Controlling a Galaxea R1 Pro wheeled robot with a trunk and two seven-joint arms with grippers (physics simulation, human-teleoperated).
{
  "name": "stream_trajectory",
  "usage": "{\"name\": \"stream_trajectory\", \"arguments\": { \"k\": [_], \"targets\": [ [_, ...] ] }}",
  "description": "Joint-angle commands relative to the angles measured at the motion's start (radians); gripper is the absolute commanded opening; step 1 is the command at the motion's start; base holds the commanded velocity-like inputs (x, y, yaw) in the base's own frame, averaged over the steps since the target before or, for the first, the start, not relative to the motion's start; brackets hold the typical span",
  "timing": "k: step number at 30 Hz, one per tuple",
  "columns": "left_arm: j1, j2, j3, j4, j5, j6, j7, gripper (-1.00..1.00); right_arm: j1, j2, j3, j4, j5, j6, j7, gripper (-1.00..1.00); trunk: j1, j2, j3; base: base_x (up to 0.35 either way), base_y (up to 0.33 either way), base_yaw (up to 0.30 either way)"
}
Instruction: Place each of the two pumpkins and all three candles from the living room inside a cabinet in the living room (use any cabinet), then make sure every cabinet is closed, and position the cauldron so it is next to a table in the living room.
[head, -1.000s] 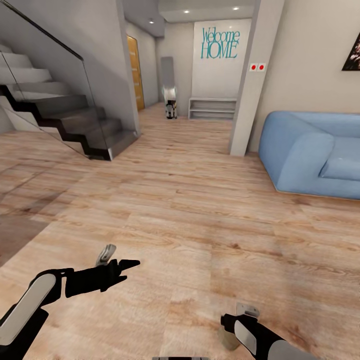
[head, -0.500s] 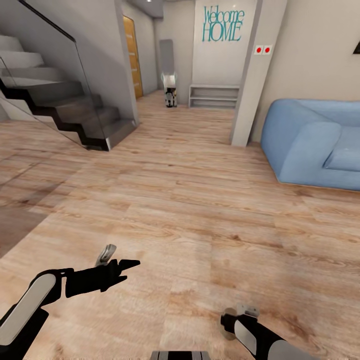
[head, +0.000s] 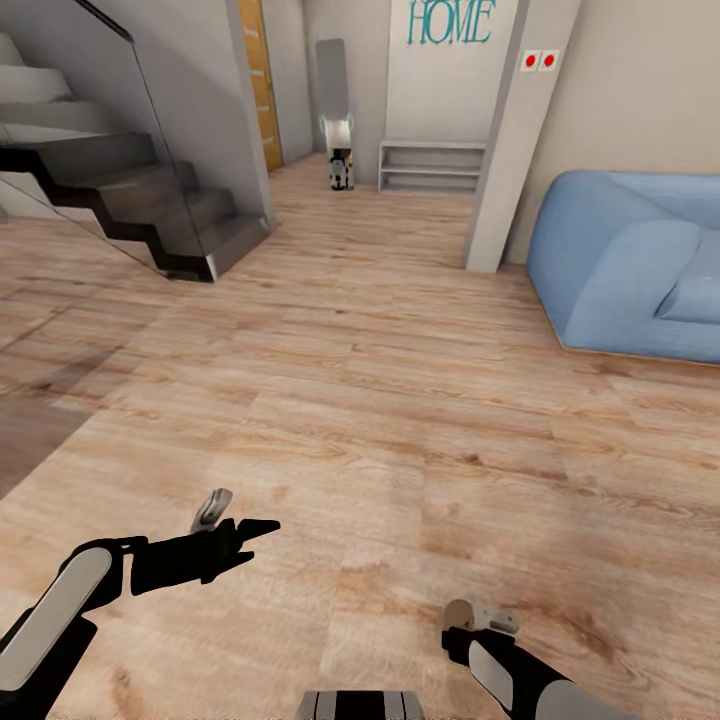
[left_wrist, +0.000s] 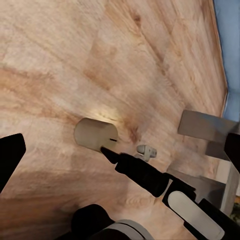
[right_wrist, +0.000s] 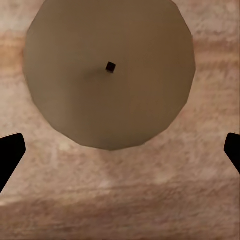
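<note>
A short beige candle (head: 457, 612) stands upright on the wood-plank floor just ahead of my right gripper (head: 478, 630). From above, the candle (right_wrist: 109, 72) is a wide tan disc with a dark wick. My right gripper (right_wrist: 120, 152) is open, its black fingertips far apart and just short of the candle, not around it. In the left wrist view the candle (left_wrist: 95, 134) sits on the floor with a right finger (left_wrist: 135, 167) reaching to its edge. My left gripper (head: 232, 518) hangs open over bare floor at lower left, holding nothing.
A blue sofa (head: 630, 270) stands at the right. At the left rises a dark staircase (head: 130, 200) with a glass rail. A pale pillar (head: 505, 150) and a low white shelf (head: 430, 165) lie ahead. Wide wood floor (head: 380, 400) spreads between them.
The whole view has shifted: stairs, sofa and wall lettering sit higher in the picture. The candle now shows further ahead of my right gripper. Both arms keep their pose.
</note>
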Motion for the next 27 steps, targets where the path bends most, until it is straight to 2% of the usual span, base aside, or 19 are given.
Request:
{"name": "stream_trajectory", "arguments": {
  "k": [1, 4, 14, 19, 21, 24, 27],
  "targets": [
    [-0.001, 0.001, -0.001, 0.000, 0.011, 0.001, 0.010, 1.00, 0.000, -0.001, 0.008, -0.002, -0.005, 0.003, -0.007, 1.00, 0.000, -0.001, -0.005, 0.000, 0.000, 0.000],
    [-0.001, 0.000, -0.001, 0.000, 0.011, 0.001, 0.010, 1.00, 0.000, -0.001, 0.009, -0.003, -0.004, -0.009, -0.007, 1.00, 0.002, -0.001, -0.016, 0.000, 0.000, 0.000],
    [-0.001, -0.002, -0.002, 0.000, 0.011, 0.001, 0.010, 1.00, 0.000, -0.001, 0.011, -0.003, -0.003, -0.103, -0.004, 1.00, 0.002, -0.002, -0.024, 0.000, 0.000, 0.000],
    [-0.001, -0.002, -0.009, 0.000, 0.011, 0.000, 0.010, 1.00, 0.000, -0.001, 0.014, -0.003, -0.002, -0.119, 0.001, 1.00, 0.002, -0.002, -0.024, 0.000, 0.000, 0.000],
    [-0.001, -0.003, -0.013, 0.000, 0.011, 0.000, 0.010, 1.00, 0.000, 0.000, 0.027, -0.004, -0.002, -0.130, 0.003, 1.00, 0.002, -0.002, -0.024, 0.000, 0.000, 0.000],
    [-0.001, -0.003, -0.015, 0.000, 0.011, 0.000, 0.010, 1.00, 0.000, 0.001, 0.070, -0.003, -0.004, -0.151, 0.003, 1.00, 0.002, -0.002, -0.024, 0.002, 0.000, 0.000],
    [-0.001, -0.003, -0.015, 0.000, 0.011, -0.001, 0.010, 1.00, 0.000, 0.001, 0.083, -0.002, -0.005, -0.157, 0.003, 1.00, 0.002, -0.002, -0.024, 0.130, 0.000, 0.000]
  ]
}}
